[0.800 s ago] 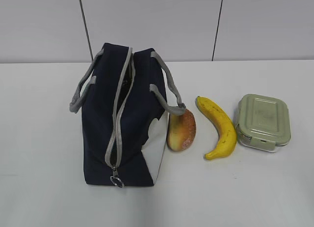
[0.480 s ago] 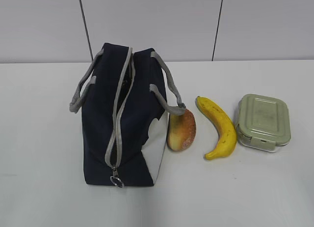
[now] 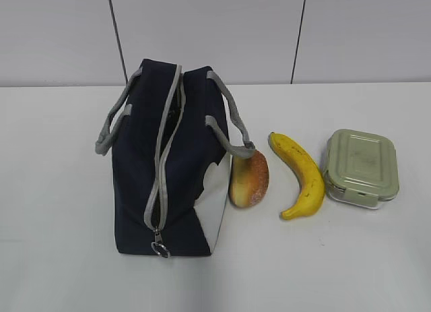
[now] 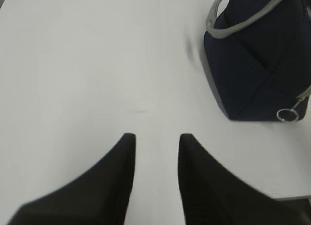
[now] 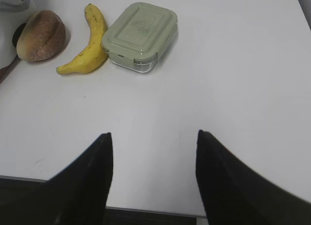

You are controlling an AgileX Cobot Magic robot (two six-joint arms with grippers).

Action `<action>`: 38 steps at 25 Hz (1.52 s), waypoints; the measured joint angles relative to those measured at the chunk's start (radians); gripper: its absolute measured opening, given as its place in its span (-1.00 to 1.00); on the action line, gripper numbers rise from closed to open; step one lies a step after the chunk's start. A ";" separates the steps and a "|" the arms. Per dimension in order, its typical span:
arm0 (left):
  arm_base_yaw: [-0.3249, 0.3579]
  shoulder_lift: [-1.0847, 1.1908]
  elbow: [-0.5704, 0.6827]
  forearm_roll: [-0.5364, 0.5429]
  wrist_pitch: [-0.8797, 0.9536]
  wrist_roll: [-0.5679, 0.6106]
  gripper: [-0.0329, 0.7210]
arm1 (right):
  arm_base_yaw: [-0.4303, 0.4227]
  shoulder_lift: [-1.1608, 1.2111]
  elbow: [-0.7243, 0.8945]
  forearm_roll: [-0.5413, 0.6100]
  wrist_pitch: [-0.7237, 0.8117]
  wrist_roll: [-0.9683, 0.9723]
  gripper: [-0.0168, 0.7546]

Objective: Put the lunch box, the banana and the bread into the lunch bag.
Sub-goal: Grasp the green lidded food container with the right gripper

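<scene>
The navy lunch bag point(image 3: 168, 170) stands left of centre on the white table, its grey zipper partly open along the top and the ring pull point(image 3: 160, 250) at the near end. The bread point(image 3: 249, 178) leans against its white end panel. Right of it lie the banana point(image 3: 302, 174) and the green-lidded lunch box point(image 3: 361, 168). Neither arm shows in the exterior view. My left gripper point(image 4: 156, 137) is open over bare table, the lunch bag point(image 4: 257, 64) at upper right. My right gripper point(image 5: 153, 135) is open, well short of the lunch box point(image 5: 140, 35), banana point(image 5: 90, 43) and bread point(image 5: 42, 35).
White table point(image 3: 350, 258) backed by a pale panelled wall point(image 3: 202, 29). The bag's grey strap handles point(image 3: 232, 127) hang out to both sides; one droops over the bread. The table's near edge point(image 5: 146, 211) shows just under my right gripper.
</scene>
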 joint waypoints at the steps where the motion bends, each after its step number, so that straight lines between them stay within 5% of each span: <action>1: 0.000 0.007 -0.015 -0.008 -0.010 0.000 -0.29 | 0.000 0.000 0.000 0.000 0.000 0.000 0.14; 11: 0.000 0.323 -0.198 -0.108 -0.092 0.005 -0.29 | 0.000 0.000 0.000 0.000 0.000 0.000 0.14; 22: -0.002 0.800 -0.401 -0.350 -0.103 0.088 -0.28 | 0.000 0.000 0.000 0.000 0.000 0.000 0.14; 38: -0.150 1.444 -0.888 -0.416 -0.007 0.087 -0.26 | 0.000 0.000 0.000 0.000 0.000 0.000 0.14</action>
